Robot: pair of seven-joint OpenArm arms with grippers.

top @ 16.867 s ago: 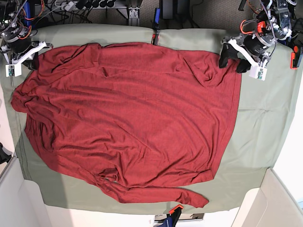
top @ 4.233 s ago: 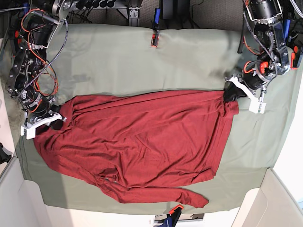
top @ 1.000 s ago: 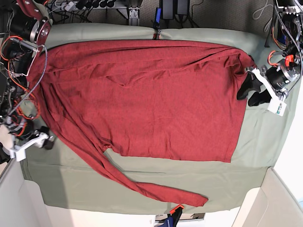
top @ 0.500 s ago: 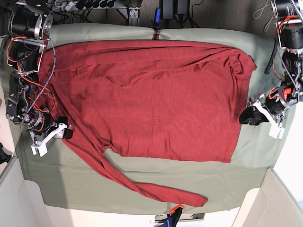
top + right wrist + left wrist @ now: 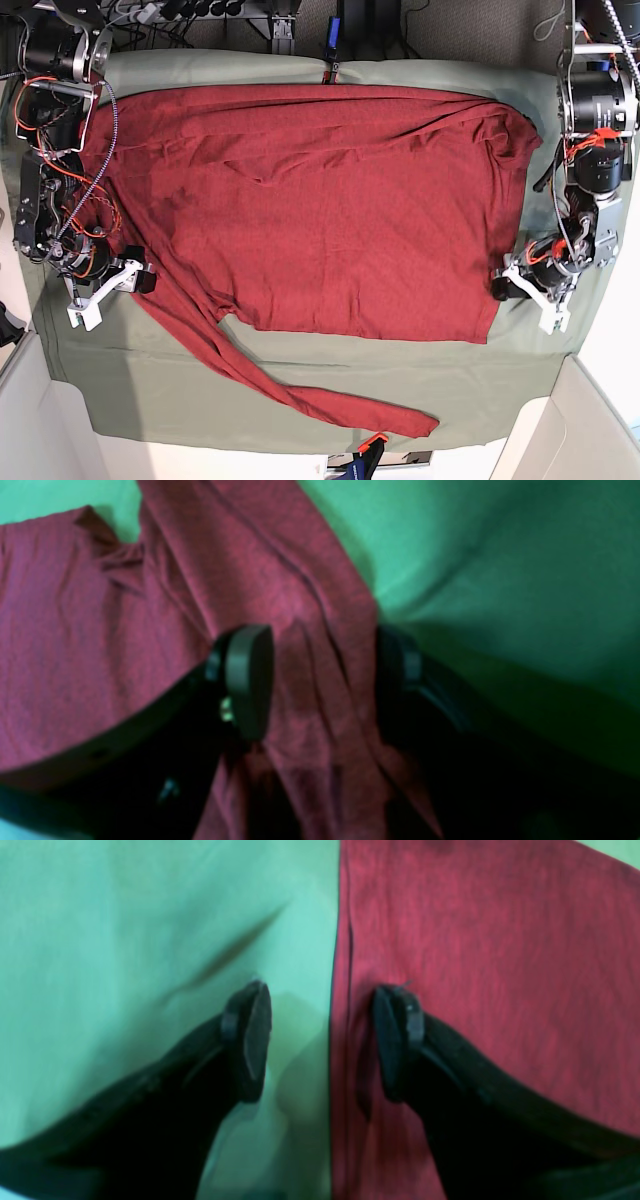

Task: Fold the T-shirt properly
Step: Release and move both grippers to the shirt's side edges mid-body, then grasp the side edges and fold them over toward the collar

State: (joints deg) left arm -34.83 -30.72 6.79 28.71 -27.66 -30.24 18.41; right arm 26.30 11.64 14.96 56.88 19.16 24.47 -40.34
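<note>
Inspection covers two grippers, one T-shirt and one green sheet.

Left gripper [image 5: 320, 1035]: two black fingers, standing apart with a clear gap between them. Nothing is clamped. In the left wrist view one finger [image 5: 247, 1040] sits over the green sheet [image 5: 125, 940] and the other over the red T-shirt [image 5: 490, 950]; the garment's straight edge runs up through the gap, nearer the second finger. Whether the tips touch the cloth cannot be told. In the base view this gripper [image 5: 508, 285] is at the shirt's side edge, close to its lower corner.

Right gripper [image 5: 322, 680]: two black fingers, likewise apart. A creased strip of red fabric lies between and beneath them, with one finger [image 5: 247, 680] over the shirt and the other at the fabric's border beside the sheet. The fingers are not closed on the cloth. In the base view this gripper [image 5: 135, 278] is at the opposite side of the garment, where one long sleeve leaves the body.

Beyond the grippers: one T-shirt [image 5: 330, 200], dark red, lies spread across the green sheet [image 5: 300, 385] between the two arms. One sleeve is counted in full, trailing away diagonally from the right gripper toward the sheet's near edge. Folds gather at the far corner on the left gripper's side.

Clips are seen at the sheet's edges, among them one [image 5: 328, 72] far, one near and one at the left.
</note>
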